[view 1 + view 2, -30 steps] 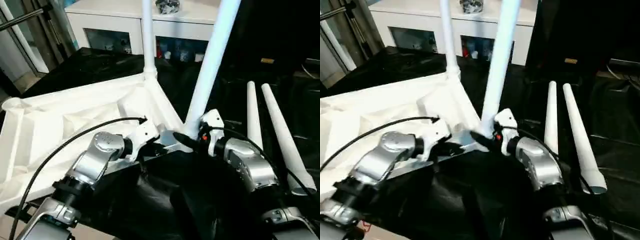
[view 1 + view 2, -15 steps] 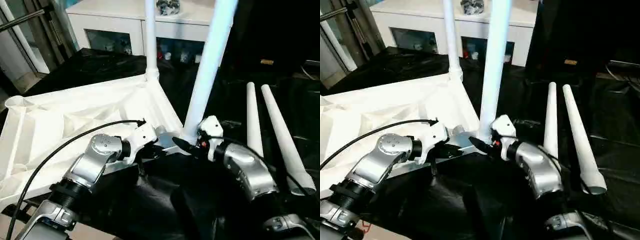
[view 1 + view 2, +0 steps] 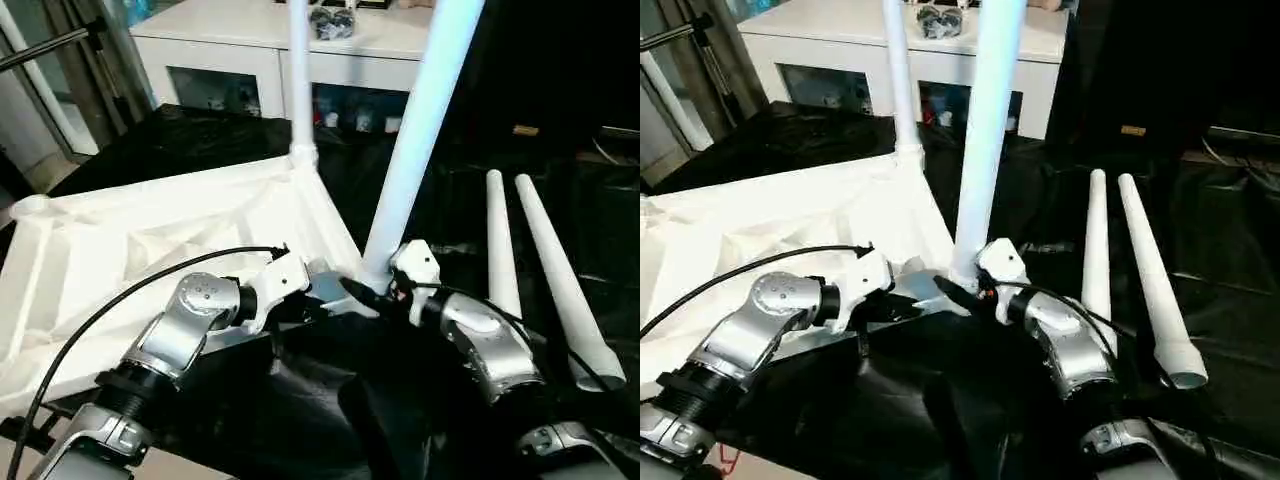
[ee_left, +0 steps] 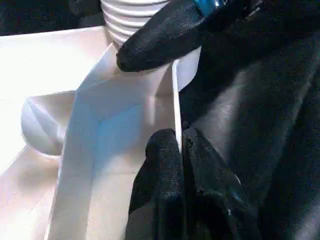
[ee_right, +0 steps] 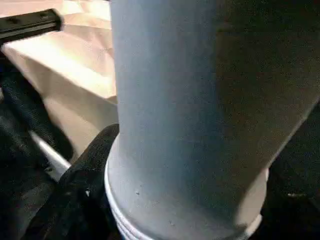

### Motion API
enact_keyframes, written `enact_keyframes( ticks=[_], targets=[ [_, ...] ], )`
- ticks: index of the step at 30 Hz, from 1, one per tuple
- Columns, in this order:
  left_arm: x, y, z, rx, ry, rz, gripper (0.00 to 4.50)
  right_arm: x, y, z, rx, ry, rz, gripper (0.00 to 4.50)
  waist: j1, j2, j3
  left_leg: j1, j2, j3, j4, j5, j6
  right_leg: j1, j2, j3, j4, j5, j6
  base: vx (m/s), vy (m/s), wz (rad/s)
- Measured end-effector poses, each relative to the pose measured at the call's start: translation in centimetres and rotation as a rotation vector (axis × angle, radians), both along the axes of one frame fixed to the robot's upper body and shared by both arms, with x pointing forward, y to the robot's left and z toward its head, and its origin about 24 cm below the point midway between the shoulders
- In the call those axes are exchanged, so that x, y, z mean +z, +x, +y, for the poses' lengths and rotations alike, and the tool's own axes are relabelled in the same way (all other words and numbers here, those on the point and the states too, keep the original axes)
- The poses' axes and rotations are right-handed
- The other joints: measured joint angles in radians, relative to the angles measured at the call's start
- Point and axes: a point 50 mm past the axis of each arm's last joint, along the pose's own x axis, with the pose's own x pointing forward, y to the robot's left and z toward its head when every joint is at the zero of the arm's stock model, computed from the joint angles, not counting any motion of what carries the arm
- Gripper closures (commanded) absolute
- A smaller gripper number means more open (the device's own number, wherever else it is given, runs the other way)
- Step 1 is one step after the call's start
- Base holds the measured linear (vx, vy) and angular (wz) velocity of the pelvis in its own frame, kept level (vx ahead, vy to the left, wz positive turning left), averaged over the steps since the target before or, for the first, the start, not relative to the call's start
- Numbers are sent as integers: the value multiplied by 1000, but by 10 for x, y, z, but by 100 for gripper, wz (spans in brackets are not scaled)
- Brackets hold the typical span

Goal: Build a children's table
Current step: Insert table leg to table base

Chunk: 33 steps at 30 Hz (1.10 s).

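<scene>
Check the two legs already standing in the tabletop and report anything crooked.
The near leg, gripped at its base by the right gripper, leans toward the robot's right, while the far leg stands upright in its corner socket. The left gripper pinches the tabletop rim. The lean suggests the near leg isn't fully seated.

tabletop [image 3: 150, 230] upside down | two legs [image 3: 415, 150] socketed | two legs [image 3: 540, 260] lying loose
</scene>
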Motion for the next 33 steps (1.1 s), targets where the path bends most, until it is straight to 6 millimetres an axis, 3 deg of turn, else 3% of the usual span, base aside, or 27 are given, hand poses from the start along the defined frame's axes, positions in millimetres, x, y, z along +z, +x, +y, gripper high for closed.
enact_keyframes(
  ticks=[6, 7, 9, 17, 25, 33],
  targets=[
    [0, -1, 0, -21, 3, -3, 450, 1, -3, -6, 21, 39, 25, 175, 2, -1, 0, 0, 0, 0, 0, 0, 0, 1, 0, 1, 0, 0, 0, 0, 0, 0],
    [0, -1, 0, -20, 4, -4, 405, 1, -3, -7, 27, 43, 33, 175, 2, 0, 0, 0, 0, 0, 0, 0, 0, 1, 0, 1, 0, 0, 0, 0, 0, 0],
    [2, -1, 2, -26, -6, 3, 393, 1, -4, -8, 35, 48, 44, 175, 2, 0, 0, 0, 0, -1, 0, 0, 0, 1, 0, 1, 0, 0, 0, 0, 0, 0],
    [52, 13, 1, -53, -254, -98, 336, 2, -4, -13, 40, 47, 62, 175, 6, 0, 0, 0, -1, -1, 0, 0, 0, 4, 0, 2, 0, 0, 0, 0, 0, 0],
    [73, 20, -37, -61, -490, -84, 261, 3, -4, -11, 57, 47, 66, 175, 5, 0, 0, -1, 0, -1, 0, 0, 0, 4, 1, 2, -1, -1, 1, 0, 0, 0],
    [77, 22, -50, -77, -612, 39, 193, 2, -6, -10, 71, 46, 71, 175, 4, 0, 0, -1, 0, -1, 0, 0, 0, 4, 1, 2, -1, -2, 2, 0, 0, 0]
  ],
)
